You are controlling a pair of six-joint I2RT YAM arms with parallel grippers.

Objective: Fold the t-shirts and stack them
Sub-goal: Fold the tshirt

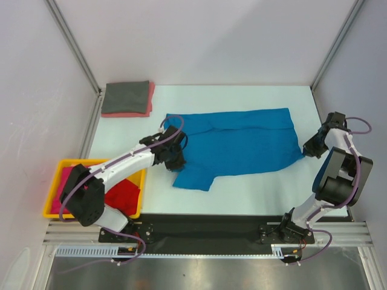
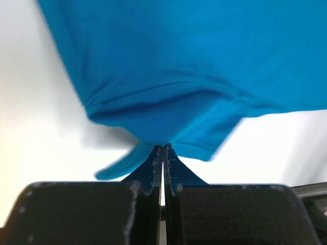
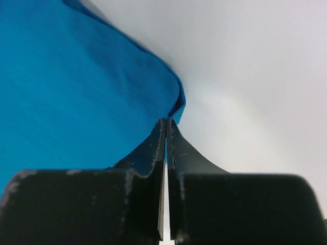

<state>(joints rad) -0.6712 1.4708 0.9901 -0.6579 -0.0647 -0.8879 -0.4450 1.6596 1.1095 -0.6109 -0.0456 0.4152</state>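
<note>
From above, a bright blue cloth t-shirt (image 1: pixel 242 140) lies spread across the middle of the white table (image 1: pixel 254 181), its far side already folded in. The left gripper (image 1: pixel 176 150) sits at its left end and the right gripper (image 1: pixel 311 148) at its right edge. At the far left corner a folded dark grey t-shirt (image 1: pixel 126 96) rests on a folded salmon pink t-shirt (image 1: pixel 130 112), so two look done and stacked. A yellow plastic bin (image 1: pixel 72 162) by the left arm's base holds a red t-shirt (image 1: pixel 125 194) and a magenta t-shirt (image 1: pixel 56 204), both waiting.

The left wrist camera shows the left gripper (image 2: pixel 163 149) pressed together on a bunched fold of the blue shirt (image 2: pixel 194 66), which hangs just off the table.

The right wrist camera shows the right gripper (image 3: pixel 166 122) closed tight too, apparently pinching the blue shirt (image 3: pixel 76 92) at its edge.

I'd judge the job less than halfway done.
</note>
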